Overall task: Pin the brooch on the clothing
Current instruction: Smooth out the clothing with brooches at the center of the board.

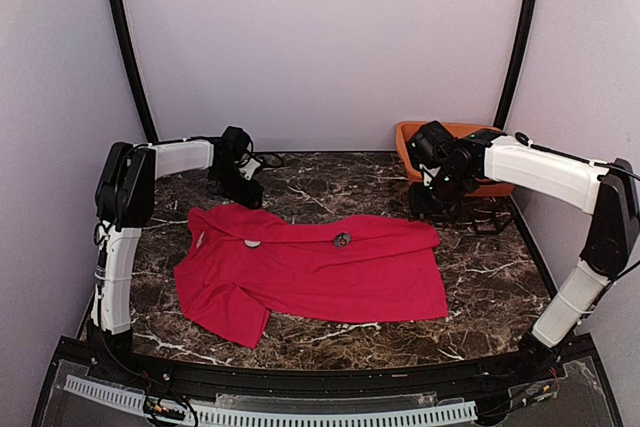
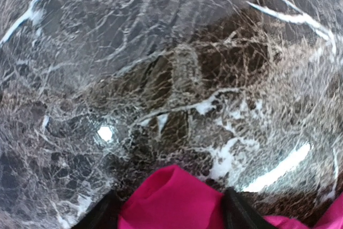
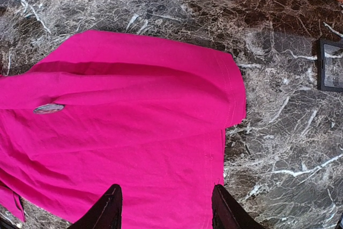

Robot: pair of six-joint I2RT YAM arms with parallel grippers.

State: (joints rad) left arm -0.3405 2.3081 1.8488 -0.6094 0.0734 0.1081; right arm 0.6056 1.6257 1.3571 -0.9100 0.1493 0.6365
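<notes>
— What lies nearest on the table (image 1: 480, 282)?

— The table itself is a glossy, stone-look slab, brown-black with thin white veins. On it the clothing (image 1: 330, 277), a bright red T-shirt of soft matte knit, lies flat. It spreads across the middle from 9 o'clock to 3 o'clock. One sleeve flap points toward 7 o'clock, and a long fold runs along the far edge.

— And the brooch?

— The brooch (image 1: 342, 239) is small, round and dark with a metallic look. It sits on that far fold, just toward 12 o'clock of the shirt's centre. I cannot tell whether its pin goes through the cloth. A pale oval patch (image 1: 253, 243) lies on the cloth toward 9 o'clock of it.

— The arms?

— The left arm (image 1: 120, 227) has white shells and black joints and reaches to 10 o'clock. The left jaws are spread wide, with a hump of red cloth between them at the shirt's far-left corner. The right arm (image 1: 545, 172) comes in from 2 o'clock. The right jaws are released too and hang above the shirt's stitched right end, grasping nothing.

— Farthest?

— An orange bin (image 1: 455, 132) of smooth plastic with a rounded rim sits at 1 o'clock, by the back wall.
</notes>
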